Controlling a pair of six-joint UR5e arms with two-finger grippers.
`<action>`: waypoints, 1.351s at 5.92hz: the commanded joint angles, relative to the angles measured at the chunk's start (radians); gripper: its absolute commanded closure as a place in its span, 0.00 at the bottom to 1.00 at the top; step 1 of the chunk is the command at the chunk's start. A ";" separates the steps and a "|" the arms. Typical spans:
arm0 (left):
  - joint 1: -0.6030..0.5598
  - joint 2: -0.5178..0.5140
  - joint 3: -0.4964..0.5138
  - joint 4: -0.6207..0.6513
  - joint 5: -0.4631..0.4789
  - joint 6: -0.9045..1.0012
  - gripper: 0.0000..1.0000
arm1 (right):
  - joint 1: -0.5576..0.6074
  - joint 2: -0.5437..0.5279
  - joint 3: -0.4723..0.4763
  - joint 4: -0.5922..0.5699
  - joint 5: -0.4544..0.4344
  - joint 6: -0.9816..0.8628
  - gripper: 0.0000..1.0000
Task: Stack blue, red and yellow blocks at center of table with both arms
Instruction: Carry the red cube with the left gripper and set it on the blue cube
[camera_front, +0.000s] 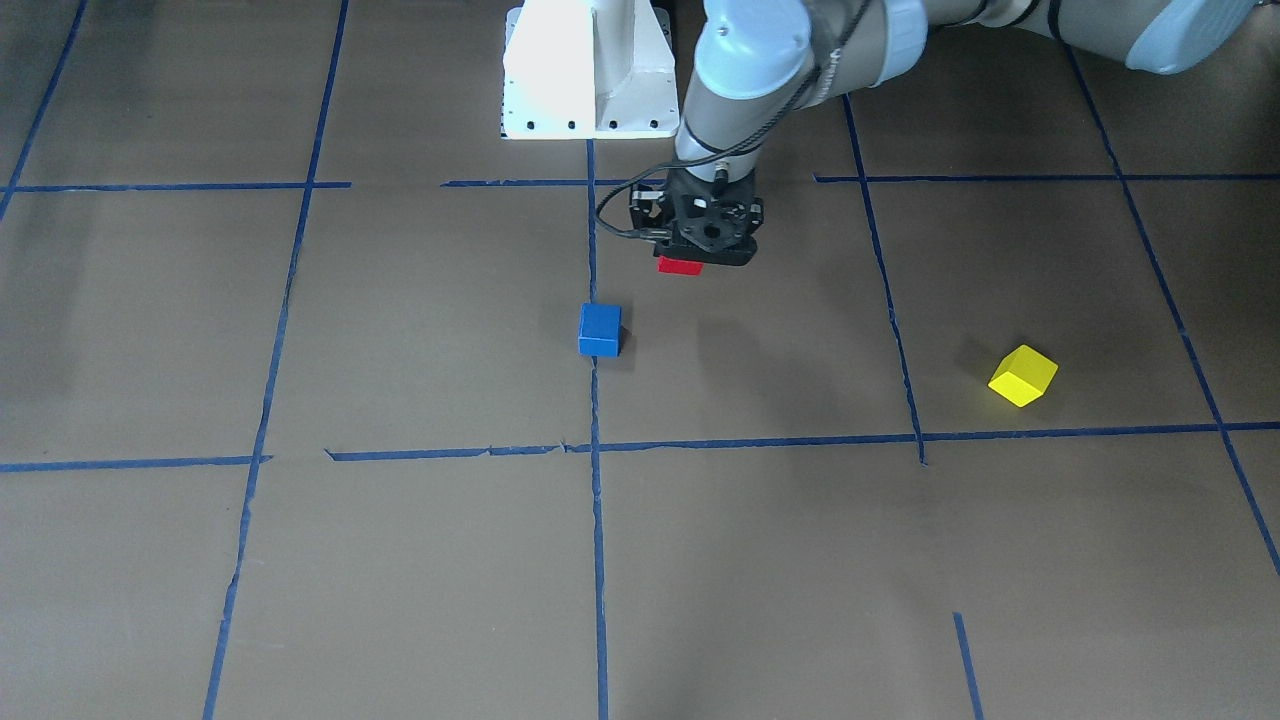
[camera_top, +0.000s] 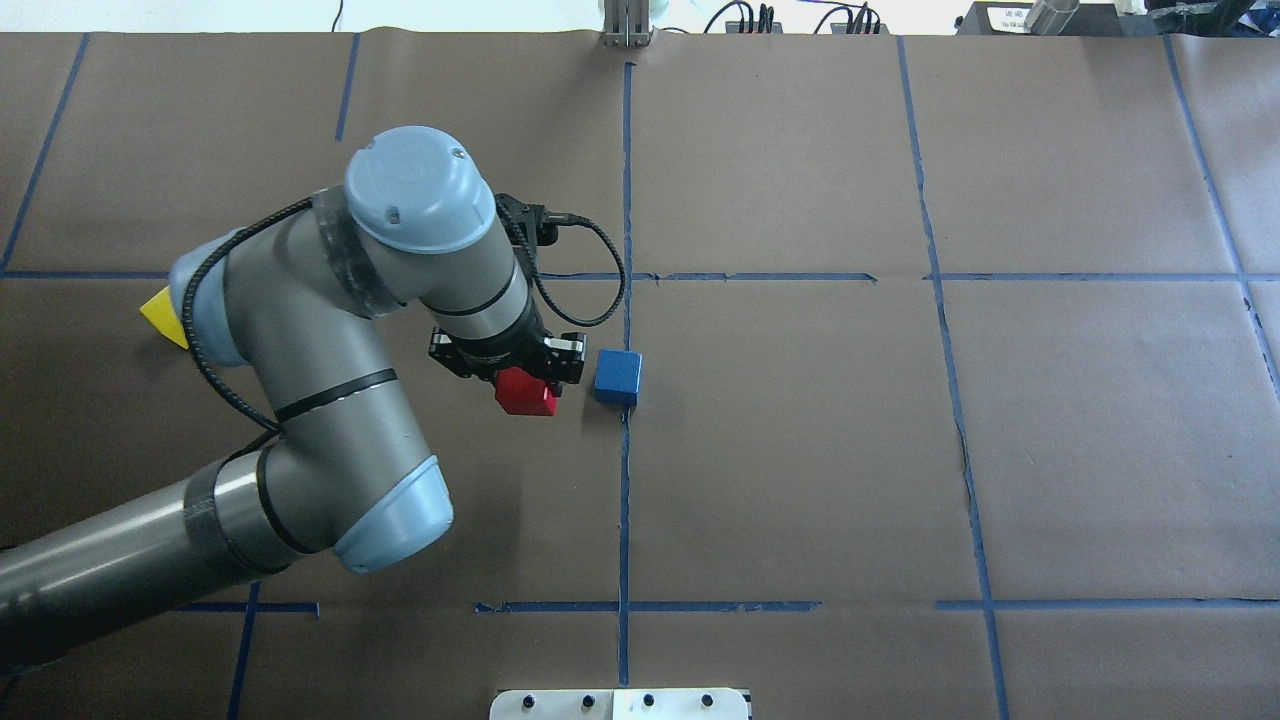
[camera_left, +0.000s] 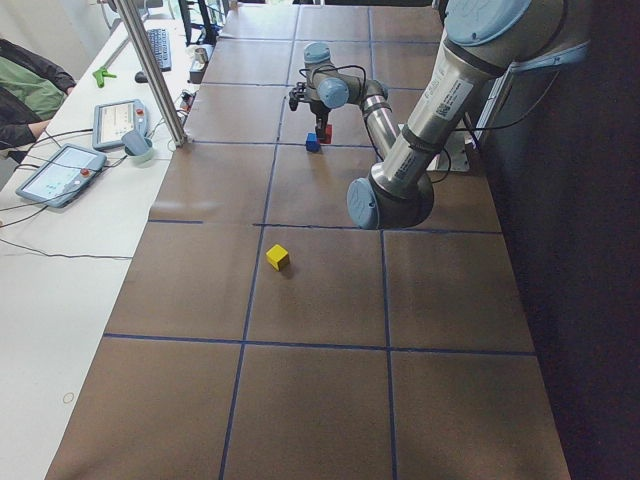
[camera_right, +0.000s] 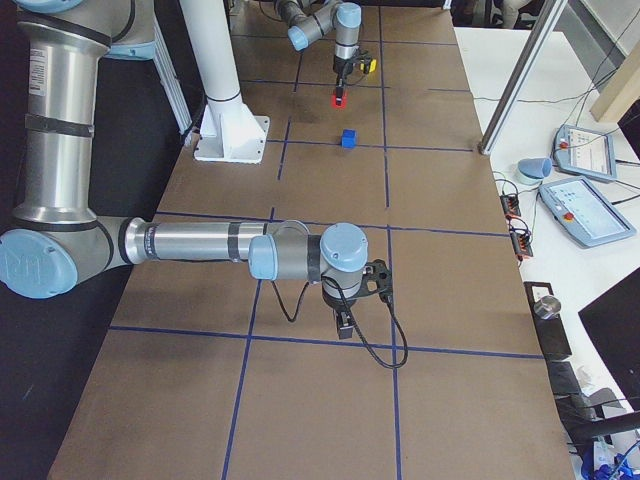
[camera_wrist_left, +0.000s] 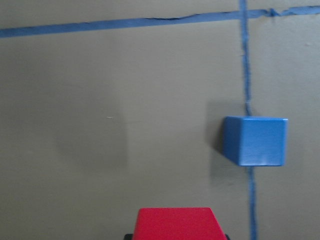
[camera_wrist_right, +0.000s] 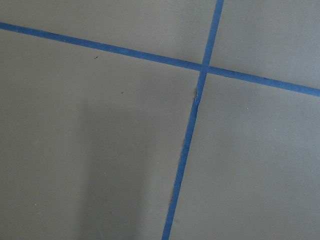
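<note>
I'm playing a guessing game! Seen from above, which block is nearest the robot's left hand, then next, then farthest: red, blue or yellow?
1. Red block: held in the left hand.
2. Blue block: just beside it, on the centre tape line.
3. Yellow block: far off, half hidden behind the arm.

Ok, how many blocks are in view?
3. Red block in the left claw; blue block on the centre tape line beside it; yellow block alone toward the robot's left.
</note>
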 joint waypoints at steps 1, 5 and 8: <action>0.026 -0.143 0.186 -0.018 0.045 -0.026 0.92 | 0.000 0.000 -0.002 0.000 0.000 0.000 0.00; 0.041 -0.186 0.290 -0.069 0.066 -0.024 0.92 | 0.000 -0.002 -0.002 0.000 0.000 0.000 0.00; 0.040 -0.183 0.302 -0.092 0.081 -0.022 0.92 | 0.000 -0.002 -0.003 0.000 0.000 0.000 0.00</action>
